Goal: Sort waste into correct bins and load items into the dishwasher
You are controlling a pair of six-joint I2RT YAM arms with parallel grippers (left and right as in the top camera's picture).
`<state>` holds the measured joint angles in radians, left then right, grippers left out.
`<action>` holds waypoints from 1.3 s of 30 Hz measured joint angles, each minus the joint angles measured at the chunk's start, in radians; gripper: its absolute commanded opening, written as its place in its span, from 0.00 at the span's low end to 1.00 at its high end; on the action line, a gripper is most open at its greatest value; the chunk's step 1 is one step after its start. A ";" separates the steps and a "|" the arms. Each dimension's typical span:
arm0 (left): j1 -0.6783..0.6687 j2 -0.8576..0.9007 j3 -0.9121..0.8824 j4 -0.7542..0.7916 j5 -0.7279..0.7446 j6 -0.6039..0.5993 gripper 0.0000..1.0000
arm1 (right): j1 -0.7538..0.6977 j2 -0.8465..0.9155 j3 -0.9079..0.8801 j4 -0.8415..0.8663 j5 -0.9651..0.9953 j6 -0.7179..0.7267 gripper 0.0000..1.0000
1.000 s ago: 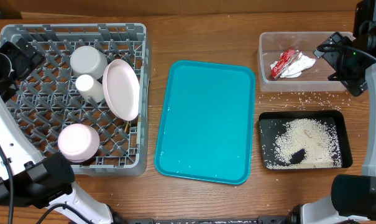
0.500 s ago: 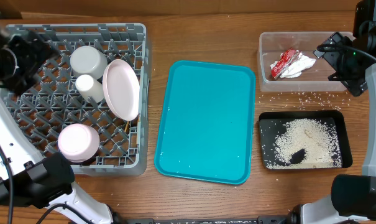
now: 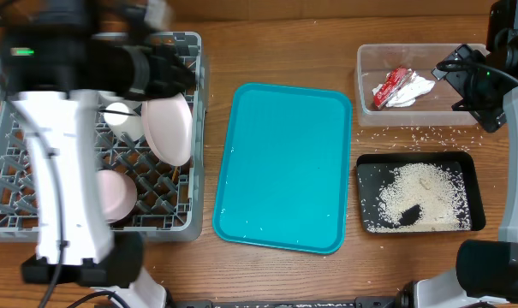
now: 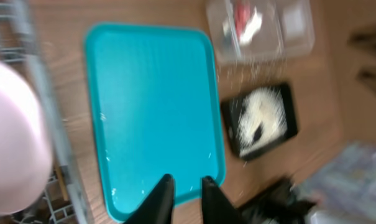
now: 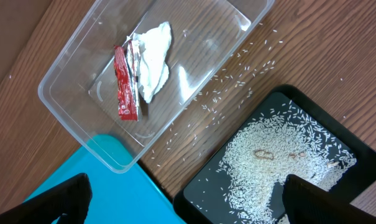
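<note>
Loosely, white rice scraps (image 3: 421,192) lie heaped in the glossy black tray (image 3: 370,171).

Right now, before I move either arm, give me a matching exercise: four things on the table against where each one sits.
Things:
1 sauce packet
2 heap of rice
3 large plate
4 teal tray

Places:
A in the grey rack
B in the clear tub
C between rack and tub
D in the black tray

Pairs: 1-B, 2-D, 3-A, 4-C
</note>
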<state>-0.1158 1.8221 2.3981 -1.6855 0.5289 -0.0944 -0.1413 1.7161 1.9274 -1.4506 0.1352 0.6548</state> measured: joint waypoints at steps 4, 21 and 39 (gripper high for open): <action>-0.214 0.054 0.002 0.006 -0.148 -0.080 0.04 | 0.000 0.000 0.000 0.000 0.000 0.000 1.00; -0.440 0.665 0.001 0.359 -0.475 -0.248 0.04 | 0.000 0.000 0.000 0.000 0.000 0.000 1.00; -0.334 0.797 -0.001 0.604 -0.840 -0.240 0.04 | 0.000 0.000 0.000 0.000 0.000 0.000 1.00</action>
<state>-0.4500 2.6190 2.3970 -1.0817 -0.3107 -0.3340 -0.1413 1.7161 1.9274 -1.4506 0.1352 0.6548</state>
